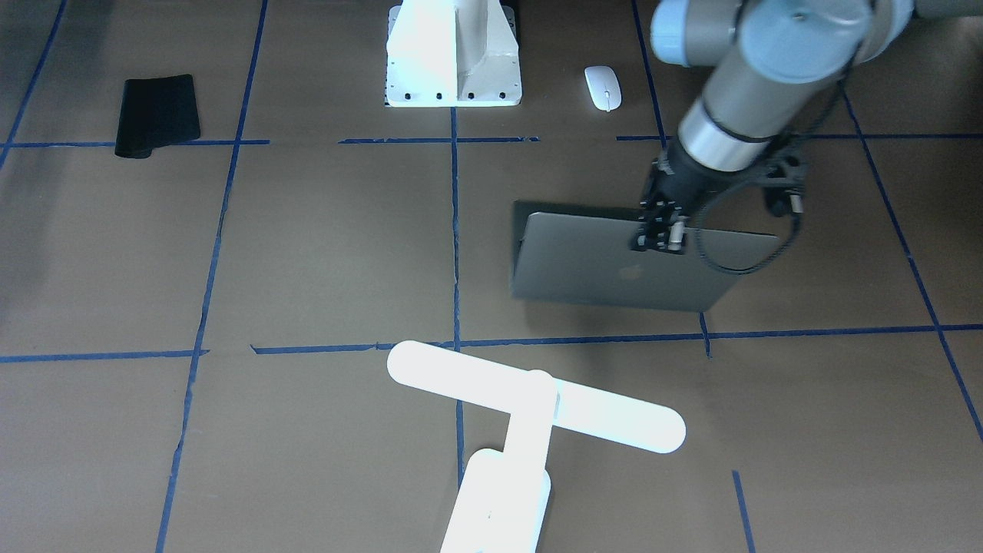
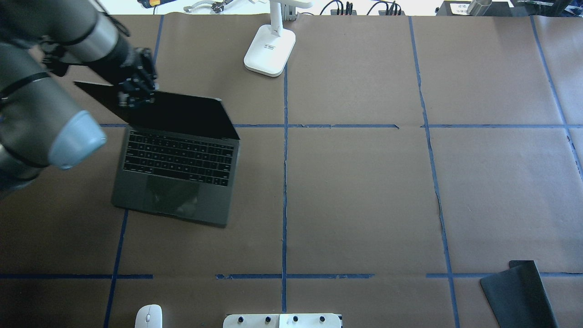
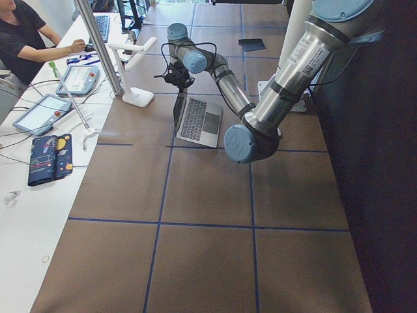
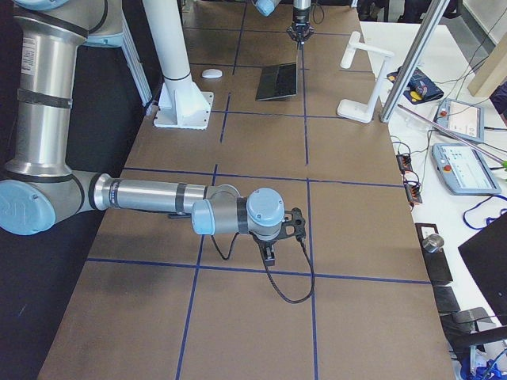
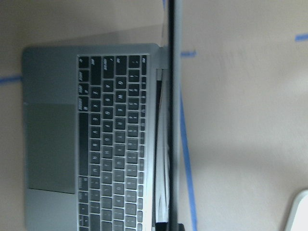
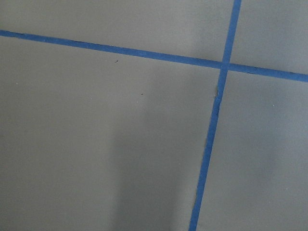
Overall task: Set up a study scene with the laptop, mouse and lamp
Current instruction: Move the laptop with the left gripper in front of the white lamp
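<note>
The thin space-grey metal laptop (image 2: 175, 166) hangs from the left gripper over the left half of the brown paper-covered worktop (image 2: 364, 191), between the middle and the far edge. Its base hangs below the lid, with the black keys and trackpad turned toward the robot's edge. The lid stands up near vertical: the left wrist view sees it edge-on as a thin line beside the keyboard.

The left gripper (image 2: 136, 93) comes down on the lid's top edge, near the middle, with a finger on either face of the panel. It looks clamped on that edge. The hold seems chosen so the arm can carry the whole laptop by its screen, with the base hanging below. I judge that carrying the open laptop is the step in hand.

The small smooth white oval mouse (image 2: 149, 316) lies at the robot's edge, left of the white bolted robot pedestal (image 2: 282, 320) and well apart from the laptop. The glowing white T-shaped desk lamp (image 1: 530, 407) stands at the middle of the far edge, its bar head reaching in over the worktop, near the laptop's far right corner but not touching it. A black rectangular mouse pad (image 2: 517, 291) lies toward the robot-side right corner.

The right gripper (image 4: 271, 252) hangs low over bare paper in the right half, probably parked out of the way. Its wrist view shows only tape lines, but its jaws are open.
</note>
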`<state>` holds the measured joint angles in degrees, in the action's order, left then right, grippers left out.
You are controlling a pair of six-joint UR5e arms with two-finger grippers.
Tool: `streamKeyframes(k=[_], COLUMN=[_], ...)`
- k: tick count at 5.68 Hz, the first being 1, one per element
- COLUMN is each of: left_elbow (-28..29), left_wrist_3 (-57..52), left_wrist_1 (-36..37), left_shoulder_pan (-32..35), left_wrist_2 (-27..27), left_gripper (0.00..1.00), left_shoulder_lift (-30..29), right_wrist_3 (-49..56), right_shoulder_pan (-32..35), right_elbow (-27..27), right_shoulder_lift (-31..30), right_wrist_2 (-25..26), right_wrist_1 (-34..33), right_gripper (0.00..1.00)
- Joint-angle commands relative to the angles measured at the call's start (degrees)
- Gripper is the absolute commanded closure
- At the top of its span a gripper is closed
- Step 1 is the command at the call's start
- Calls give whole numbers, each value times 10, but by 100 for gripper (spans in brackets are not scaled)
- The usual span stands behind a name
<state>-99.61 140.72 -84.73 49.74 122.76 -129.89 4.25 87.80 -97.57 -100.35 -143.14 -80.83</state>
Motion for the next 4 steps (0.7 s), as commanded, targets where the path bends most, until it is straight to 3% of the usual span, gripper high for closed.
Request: streamKeyframes(k=[1,4], left_elbow=[104,175], left_wrist_3=[105,107], left_wrist_1=[-5,-59], left_shoulder_pan=[-63,-77], left_wrist_2=[-68,-113], left_gripper=[100,100], left_shoulder_lift=[-130,-161], right_wrist_3=[1,1], right_shoulder_pan=[0,0], right_elbow=[14,23], right_shoulder_lift=[2,1], right_wrist_2=[-2,-3], right_wrist_1=[1,1], right_gripper=[0,0])
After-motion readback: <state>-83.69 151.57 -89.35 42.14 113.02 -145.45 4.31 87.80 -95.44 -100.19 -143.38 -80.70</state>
